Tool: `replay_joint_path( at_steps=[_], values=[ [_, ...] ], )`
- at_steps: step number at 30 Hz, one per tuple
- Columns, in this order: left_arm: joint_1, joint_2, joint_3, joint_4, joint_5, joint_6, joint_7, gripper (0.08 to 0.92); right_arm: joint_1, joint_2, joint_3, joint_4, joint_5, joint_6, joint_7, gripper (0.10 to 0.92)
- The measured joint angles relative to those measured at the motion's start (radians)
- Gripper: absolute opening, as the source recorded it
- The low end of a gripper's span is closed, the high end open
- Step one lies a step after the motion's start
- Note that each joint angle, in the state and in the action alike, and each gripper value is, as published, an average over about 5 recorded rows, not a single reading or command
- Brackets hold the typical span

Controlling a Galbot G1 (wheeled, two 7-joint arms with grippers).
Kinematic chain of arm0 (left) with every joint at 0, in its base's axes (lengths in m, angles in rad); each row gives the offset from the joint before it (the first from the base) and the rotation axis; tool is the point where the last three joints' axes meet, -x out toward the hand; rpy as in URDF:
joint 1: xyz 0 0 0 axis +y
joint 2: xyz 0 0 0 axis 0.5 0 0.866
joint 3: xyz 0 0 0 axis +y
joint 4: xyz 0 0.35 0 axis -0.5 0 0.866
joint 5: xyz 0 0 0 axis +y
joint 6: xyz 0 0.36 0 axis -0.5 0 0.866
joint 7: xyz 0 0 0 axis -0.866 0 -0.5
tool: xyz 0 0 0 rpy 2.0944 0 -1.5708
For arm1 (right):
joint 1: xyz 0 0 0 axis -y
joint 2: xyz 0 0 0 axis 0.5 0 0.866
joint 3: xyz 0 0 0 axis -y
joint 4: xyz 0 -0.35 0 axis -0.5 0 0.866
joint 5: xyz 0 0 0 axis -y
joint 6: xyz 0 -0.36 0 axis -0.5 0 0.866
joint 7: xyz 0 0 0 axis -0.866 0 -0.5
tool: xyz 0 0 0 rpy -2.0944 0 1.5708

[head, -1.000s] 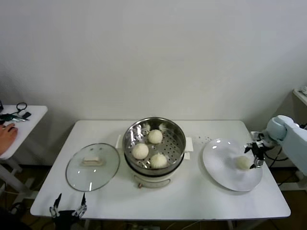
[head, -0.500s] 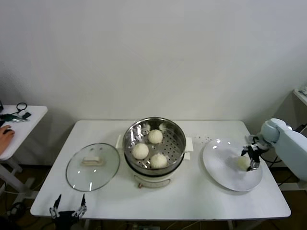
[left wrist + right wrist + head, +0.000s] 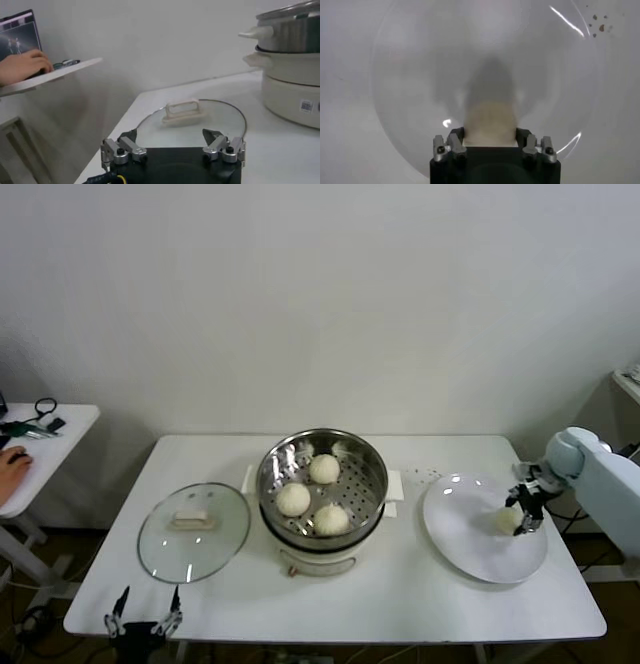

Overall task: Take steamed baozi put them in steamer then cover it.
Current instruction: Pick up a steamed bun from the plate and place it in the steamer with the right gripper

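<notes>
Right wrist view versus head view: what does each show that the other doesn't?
Only the right wrist view: the baozi wedged between the finger pads, close up. Only the head view: the steamer with three buns inside, the cover lying left of it on the table, and the left gripper at the front edge. Both: the white plate and the right gripper shut on that baozi.

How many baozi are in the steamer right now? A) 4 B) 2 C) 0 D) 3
D: three baozi sit on the perforated floor of the steamer; the fourth baozi is over the white plate, gripped by the right gripper.
</notes>
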Motion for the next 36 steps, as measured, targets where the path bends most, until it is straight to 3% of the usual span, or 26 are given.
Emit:
replay_joint_path(
  at_steps=[7, 16, 27, 36],
  values=[
    [-0.003, 0.005, 0.015, -0.019, 0.006, 0.006, 0.002, 0.823, 0.126, -0.028, -0.130, 0.063, 0.135, -0.040, 0.017, 0.673],
    [0.002, 0.006, 0.045, -0.047, 0.008, 0.011, 0.006, 0.823, 0.419, -0.013, -0.421, 0.202, 0.412, -0.129, 0.063, 0.679],
    [0.012, 0.006, 0.074, -0.077, 0.012, 0.015, 0.023, 0.823, 0.710, 0.102, -0.724, 0.349, 0.767, -0.245, 0.189, 0.676],
    [0.022, 0.019, 0.083, -0.080, 0.008, 0.005, 0.036, 0.823, 0.820, 0.225, -0.898, 0.436, 0.964, -0.325, 0.305, 0.679]
  ],
)
